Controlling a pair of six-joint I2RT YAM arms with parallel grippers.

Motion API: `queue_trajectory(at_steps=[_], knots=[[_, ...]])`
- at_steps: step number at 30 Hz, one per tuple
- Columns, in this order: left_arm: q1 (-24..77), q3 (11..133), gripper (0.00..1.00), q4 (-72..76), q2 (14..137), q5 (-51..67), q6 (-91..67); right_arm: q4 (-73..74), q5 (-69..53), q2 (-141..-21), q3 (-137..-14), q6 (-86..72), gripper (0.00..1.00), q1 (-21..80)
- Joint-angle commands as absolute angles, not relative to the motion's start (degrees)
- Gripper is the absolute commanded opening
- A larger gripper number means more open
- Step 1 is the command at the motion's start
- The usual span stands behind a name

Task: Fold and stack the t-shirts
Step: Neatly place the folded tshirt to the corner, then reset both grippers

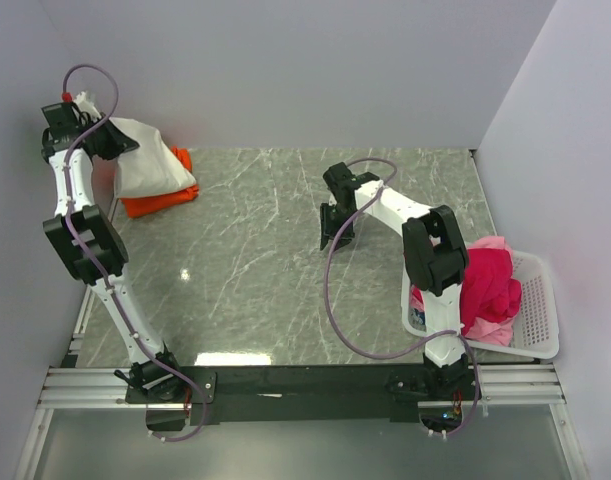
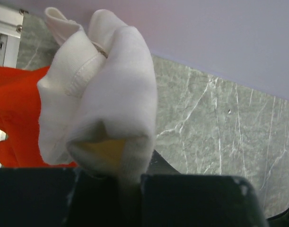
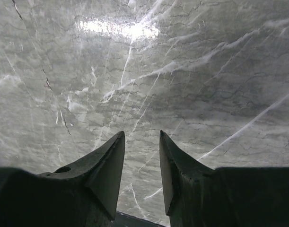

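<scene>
Four shirts: one cream shirt (image 1: pixel 145 165) and one orange shirt (image 1: pixel 163 203) at 10 o'clock, one red shirt (image 1: pixel 488 280) and one pink shirt (image 1: pixel 497 336) at 4 o'clock. One basket (image 1: pixel 541 325), one table (image 1: pixel 265 230). Two arms: left arm (image 1: pixel 85 245), right arm (image 1: pixel 432 255). Two grippers: left gripper (image 2: pixel 130 189), right gripper (image 3: pixel 140 142)

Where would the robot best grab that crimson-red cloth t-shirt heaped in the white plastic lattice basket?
Grip the raised, bunched fold at the top of the crimson-red cloth t-shirt, coming straight down from above. It seems to be piled up over the rim of the white plastic lattice basket, whose walls would probably block a sideways approach.
</scene>
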State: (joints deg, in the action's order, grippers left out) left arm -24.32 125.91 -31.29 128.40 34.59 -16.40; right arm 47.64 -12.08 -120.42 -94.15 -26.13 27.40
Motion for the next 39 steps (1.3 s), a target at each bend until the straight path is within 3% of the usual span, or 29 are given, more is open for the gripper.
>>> queue_trajectory(at_steps=[1,6,8,11,13,14,20,27,32,39], knots=[[-25.05,124.29,0.00,-29.09,128.06,35.60,-16.61,47.63,-10.90,-116.10,-94.04,-26.81,0.42,28.30],[-25.31,123.84,0.04,-30.31,129.11,26.75,-15.73,47.72,-10.37,-116.01,-94.04,-26.72,0.43,28.74],[-25.31,124.89,0.24,-31.81,129.64,22.35,-15.99,47.81,-10.11,-115.93,-94.13,-26.89,0.43,29.09],[-25.22,123.76,0.66,-32.61,128.07,14.00,-16.26,47.73,-9.67,-115.49,-94.22,-27.16,0.43,29.62],[-25.22,120.08,0.84,-31.04,126.22,9.26,-16.61,47.46,-9.49,-114.96,-94.04,-27.51,0.43,29.88],[-25.22,118.84,0.88,-30.50,125.17,8.62,-16.61,47.20,-9.23,-114.61,-93.78,-27.60,0.44,30.23],[-24.44,113.21,0.98,-30.67,118.66,4.23,-17.84,45.09,-6.86,-110.67,-90.45,-28.65,0.44,30.67],[-19.52,106.98,0.99,-32.26,110.05,-13.00,-21.35,42.28,-2.29,-104.34,-86.05,-29.71,0.44,30.76],[-15.48,100.12,1.00,-30.85,102.85,-13.54,-22.24,39.74,-0.62,-99.59,-81.31,-29.88,0.44,30.67],[-8.63,86.94,1.00,-30.41,93.88,-4.32,-26.89,35.95,2.10,-91.77,-73.49,-31.55,0.44,30.67]])
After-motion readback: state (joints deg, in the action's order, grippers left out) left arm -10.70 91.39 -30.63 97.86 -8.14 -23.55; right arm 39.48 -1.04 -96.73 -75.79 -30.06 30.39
